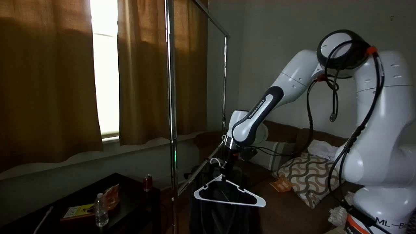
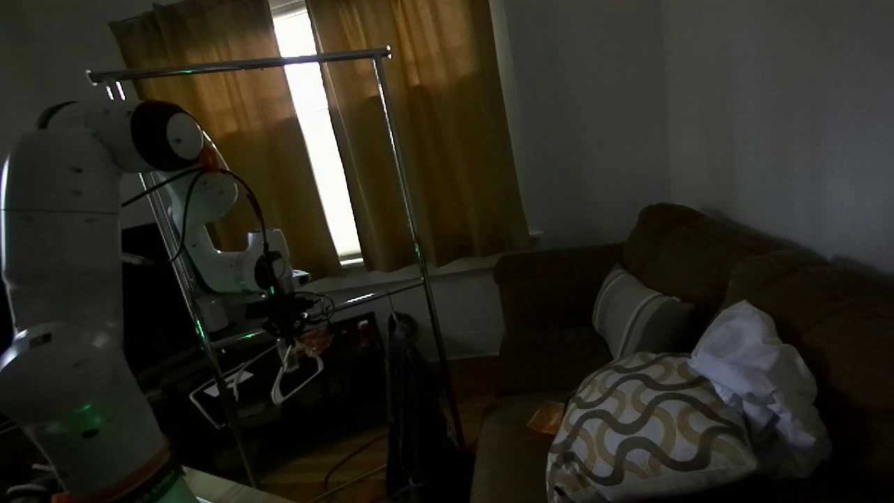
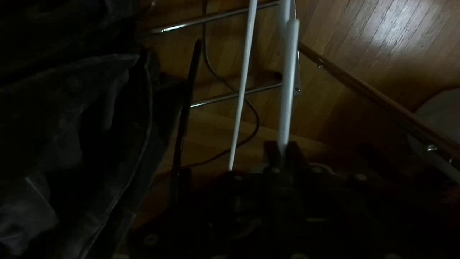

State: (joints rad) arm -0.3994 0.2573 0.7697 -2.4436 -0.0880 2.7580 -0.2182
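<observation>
Your gripper (image 3: pixel 283 153), nearest in the wrist view, is clamping the white plastic hanger (image 1: pixel 231 203) just below its hook (image 1: pixel 215 159), suspending it near the chrome garment rack (image 1: pixel 172 113), so you are likely handling something light, stiff and slick, best pinched there against swivelling.

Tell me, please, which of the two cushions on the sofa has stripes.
The grey cushion, nearer the window; the patterned cushion beside the white bundle has wavy bands instead.

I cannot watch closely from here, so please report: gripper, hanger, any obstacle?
Gripper shut on white hanger. Hanger in mid-air. Dark garment hangs close by, metal rack too; either might obstruct.
</observation>
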